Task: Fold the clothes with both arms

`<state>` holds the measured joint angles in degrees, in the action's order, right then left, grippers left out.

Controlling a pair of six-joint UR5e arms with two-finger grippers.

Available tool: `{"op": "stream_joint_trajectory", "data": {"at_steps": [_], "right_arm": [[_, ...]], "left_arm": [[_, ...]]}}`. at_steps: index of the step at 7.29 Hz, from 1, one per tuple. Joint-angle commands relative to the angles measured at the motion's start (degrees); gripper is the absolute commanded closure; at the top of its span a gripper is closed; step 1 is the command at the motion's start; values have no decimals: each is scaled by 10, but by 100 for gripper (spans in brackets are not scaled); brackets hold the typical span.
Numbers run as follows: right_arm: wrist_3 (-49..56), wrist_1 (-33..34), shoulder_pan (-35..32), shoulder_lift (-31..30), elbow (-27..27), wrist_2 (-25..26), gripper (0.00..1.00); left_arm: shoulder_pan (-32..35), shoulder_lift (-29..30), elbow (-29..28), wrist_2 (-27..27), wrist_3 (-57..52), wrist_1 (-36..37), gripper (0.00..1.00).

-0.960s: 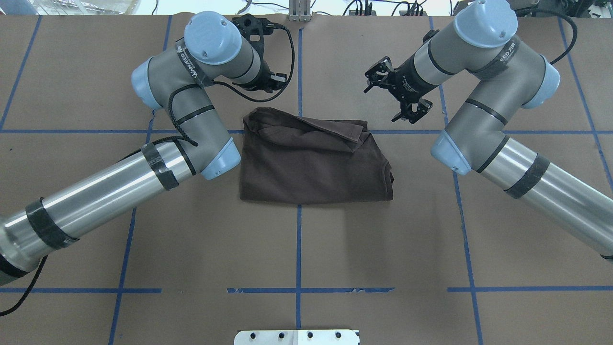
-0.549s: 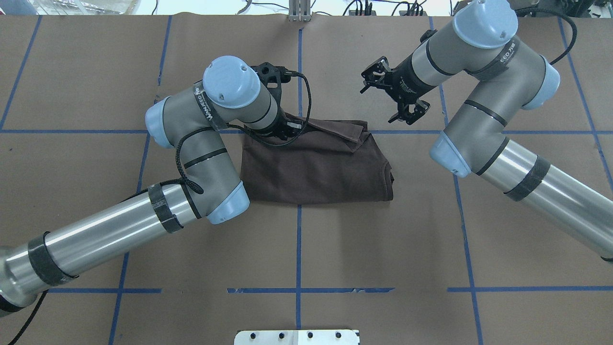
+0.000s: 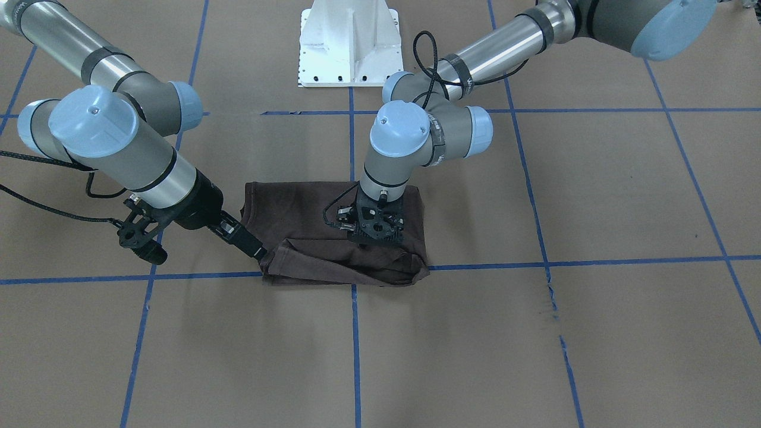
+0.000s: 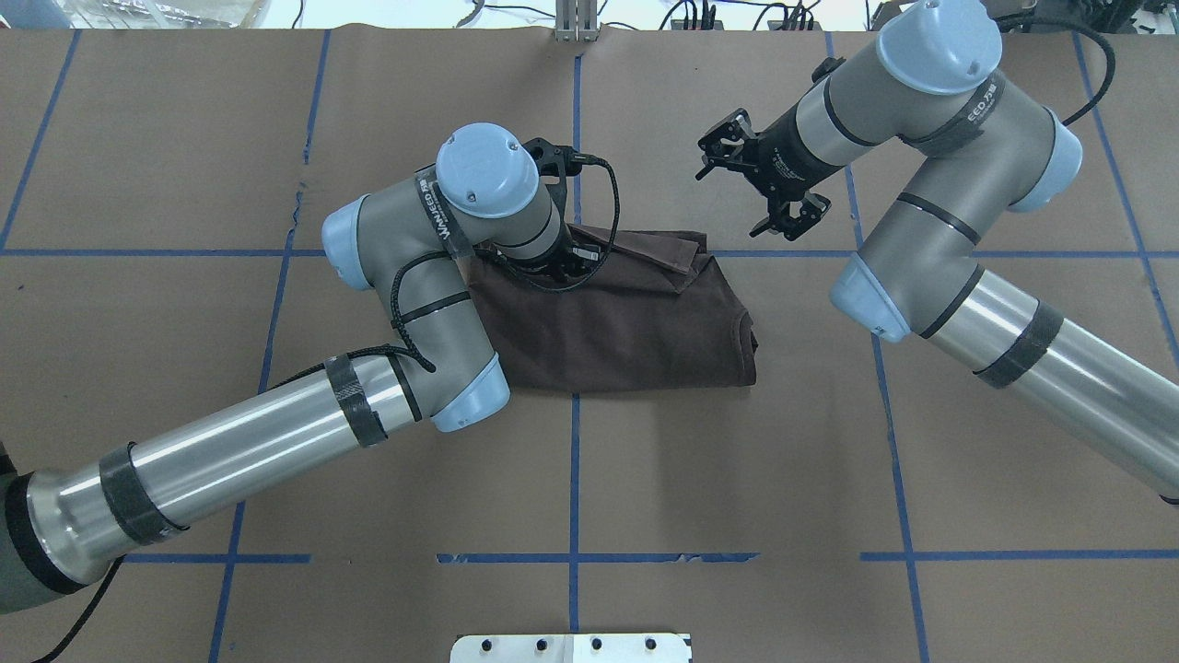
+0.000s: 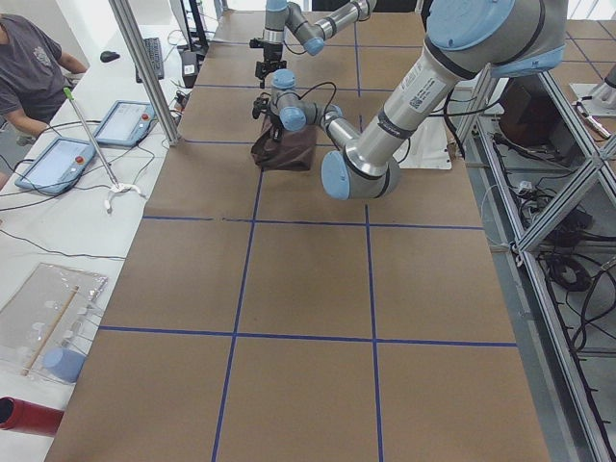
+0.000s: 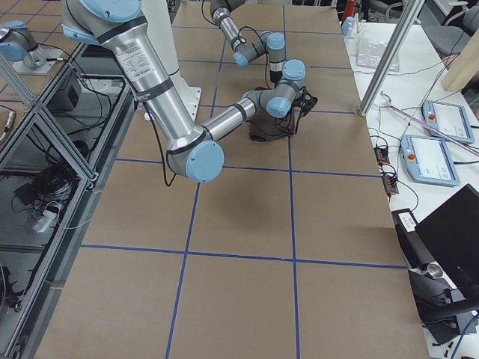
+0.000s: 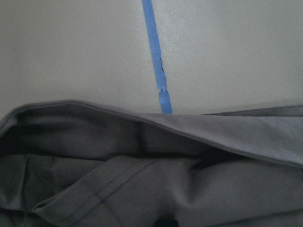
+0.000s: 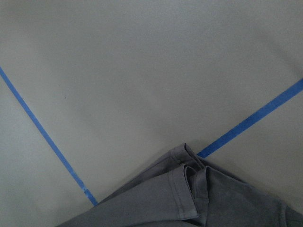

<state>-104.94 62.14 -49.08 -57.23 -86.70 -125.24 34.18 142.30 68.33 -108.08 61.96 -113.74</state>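
T-shirt [image 4: 636, 322] lay about mid-bench, midway between the left and right edges and a little toward the far edge. It was folded into a rough rectangle, with a loose flap [image 4: 659, 250] rumpled along its far side. The bench [image 4: 829, 460] was brown, gridded with blue tape line [image 7: 156, 61].

Left claw [image 3: 373, 229] pointed straight down on the shirt's far portion, low on the cloth. Its wrist view was half filled with hems and folds. The claw was clenched.

Right claw [image 4: 787, 216] hung just beside the shirt's far right corner, toward the bench's right edge. Its jaws looked parted and it was carrying nothing. Its wrist view showed that corner below it, so it seemed clear of the cloth.

Judged step: taking the far side, one claw at each end, for a fold toward the near edge.

Doing it well:
- The left claw should pinch every layer of the far hem, not just the top flap.
- The right claw should drop onto the stacked corner and close fully.
- Lift both ends level and together, keeping the edge lightly taut.
- Carry low, lay the far edge square on the near one, and release close to the cloth.

Risk: a single-layer grab would peel the bundle open.
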Motion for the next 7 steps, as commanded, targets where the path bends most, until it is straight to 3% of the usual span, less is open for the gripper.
{"op": "stream_joint_trajectory", "data": {"at_steps": [1,3,5,7], "right_arm": [[0,0,0,-7,-1,0,0],[1,-3,1,-15,0,1,0],[1,-4,3,-17,0,2,0],[-5,-6,27,-9,1,17,0]], "left_arm": [[4,13,-35,3,-4,-33,100],[35,52,-127,40,-8,-108,100],[107,100,-192,31,-56,-151,100],[112,101,-175,24,-52,-150,100]]}}
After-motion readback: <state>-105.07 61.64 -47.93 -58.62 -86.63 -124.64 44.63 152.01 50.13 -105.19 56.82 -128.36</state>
